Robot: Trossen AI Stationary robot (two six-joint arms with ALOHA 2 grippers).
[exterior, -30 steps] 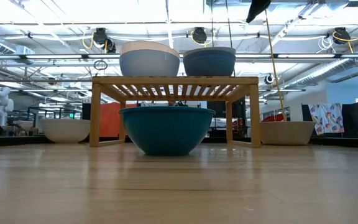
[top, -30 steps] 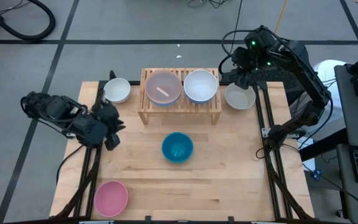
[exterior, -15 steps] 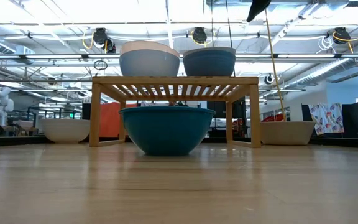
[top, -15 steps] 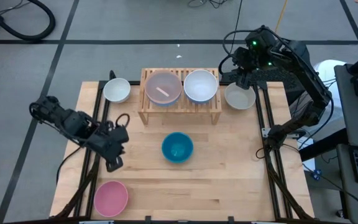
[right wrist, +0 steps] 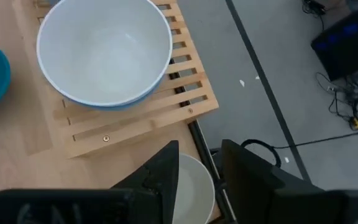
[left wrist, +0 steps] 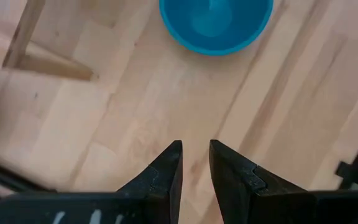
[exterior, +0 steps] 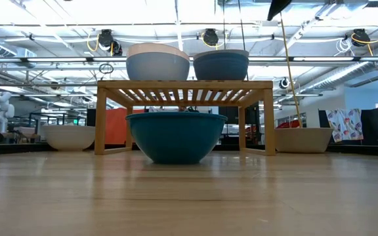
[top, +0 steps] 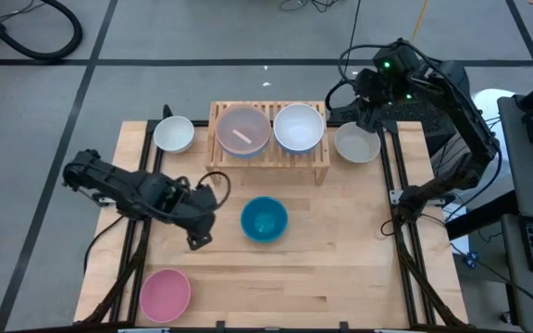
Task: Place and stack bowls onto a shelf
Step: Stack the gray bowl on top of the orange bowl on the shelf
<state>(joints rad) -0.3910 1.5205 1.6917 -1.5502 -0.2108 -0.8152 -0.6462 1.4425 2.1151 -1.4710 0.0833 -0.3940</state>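
A teal-blue bowl [top: 264, 219] [exterior: 169, 134] rests on its base on the tabletop in front of the shelf [top: 268, 159] [exterior: 184, 85]. My left gripper [top: 197, 239] [left wrist: 196, 149] hovers to the bowl's left, open by a narrow gap and holding nothing; the bowl [left wrist: 216, 22] lies ahead of its fingers. On the slatted shelf top stand a peach-rimmed bowl stack [top: 241, 129] [exterior: 157, 62] and a light blue bowl [top: 299, 127] [right wrist: 104, 50]. My right gripper [top: 366, 118] [right wrist: 201, 152] is open above a white bowl [top: 356, 143] [right wrist: 188, 183] at the shelf's right.
Another white bowl [top: 173, 134] [exterior: 69, 136] stands left of the shelf at the far edge. A pink bowl [top: 165, 294] sits at the near left corner. Bare wood lies between the teal bowl and the table's near and right edges. Dark frame rails run along both sides.
My left arm has swung from the table's left edge inward and toward the near side, bringing its gripper close beside the teal-blue bowl. The bowls and the shelf have stayed where they were.
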